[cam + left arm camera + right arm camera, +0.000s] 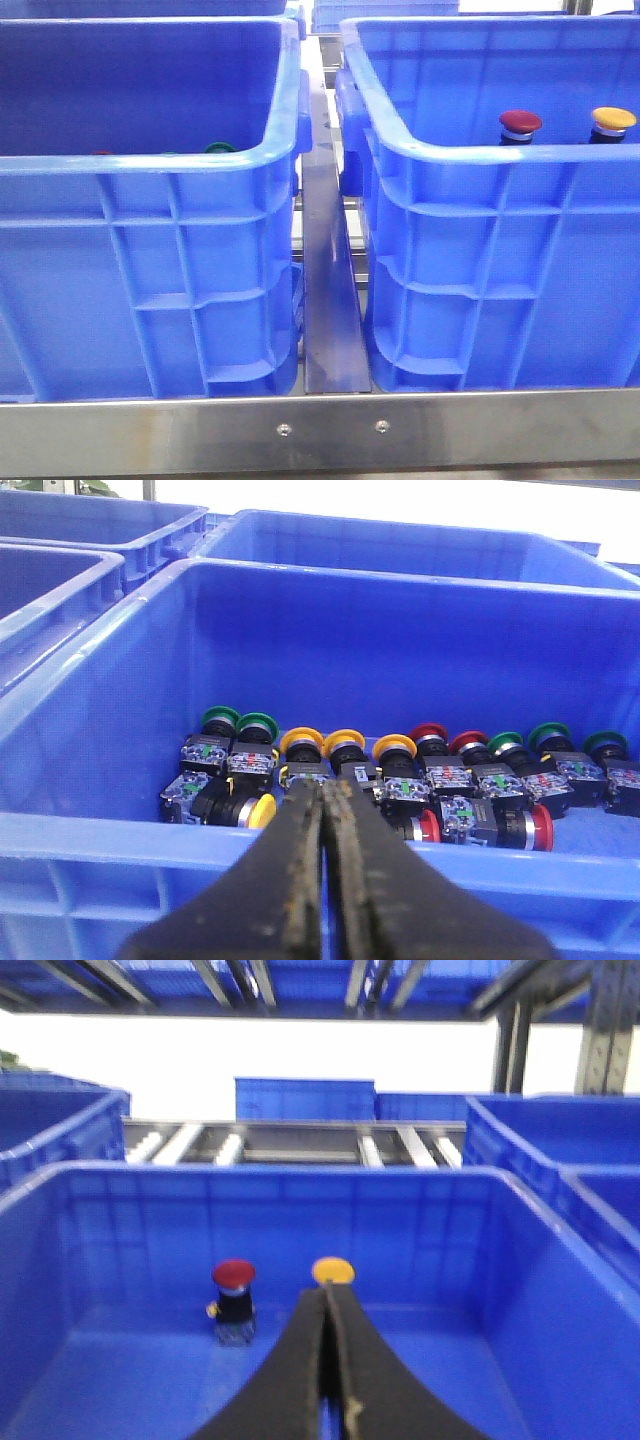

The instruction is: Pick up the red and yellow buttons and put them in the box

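**Two buttons stand in the box, the risk is in the full crate**

My left gripper [322, 810] and right gripper [328, 1320] are both closed on nothing. The red button [520, 123] and yellow button [613, 119] stand upright near the far wall of the box [480, 150]. In the twin crate [90, 830] glossy domed caps lie tightly packed, so my fingers may easily catch a green one.

An industrial parts-sorting station. Blue plastic crates [150, 280] sit on a steel frame [320, 430]. Roller conveyor track [290, 1145] and metal racking [300, 985] stand beyond.
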Controlling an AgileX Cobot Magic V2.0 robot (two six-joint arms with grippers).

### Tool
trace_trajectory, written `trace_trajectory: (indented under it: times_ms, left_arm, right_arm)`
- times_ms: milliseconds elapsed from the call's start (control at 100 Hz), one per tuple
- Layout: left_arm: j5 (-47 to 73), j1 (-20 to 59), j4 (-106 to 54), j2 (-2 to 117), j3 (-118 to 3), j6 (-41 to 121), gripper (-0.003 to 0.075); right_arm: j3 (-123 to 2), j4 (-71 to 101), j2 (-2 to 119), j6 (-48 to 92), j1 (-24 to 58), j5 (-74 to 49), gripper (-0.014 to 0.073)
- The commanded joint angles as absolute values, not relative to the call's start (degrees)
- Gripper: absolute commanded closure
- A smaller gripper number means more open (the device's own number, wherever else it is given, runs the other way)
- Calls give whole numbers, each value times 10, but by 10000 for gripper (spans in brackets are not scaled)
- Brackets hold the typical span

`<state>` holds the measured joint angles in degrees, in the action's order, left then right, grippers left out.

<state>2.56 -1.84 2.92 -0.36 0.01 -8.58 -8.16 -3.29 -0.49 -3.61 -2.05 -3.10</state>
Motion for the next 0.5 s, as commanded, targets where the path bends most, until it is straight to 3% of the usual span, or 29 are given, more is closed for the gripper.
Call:
trace_trajectory:
  times_ms: [0, 360, 490]
  left_arm:
    - [-23, -18, 24, -20, 11, -87, 741]
    - [-23, -18, 24, -20, 11, -87, 741]
    - [-23, -18, 24, -20, 11, -87, 741]
  right_arm:
    - [-86, -120, -2, -121, -25, -8, 662]
    - [22, -111, -4, -123, -26, 41, 662]
    - [19, -111, -19, -123, -27, 7, 662]
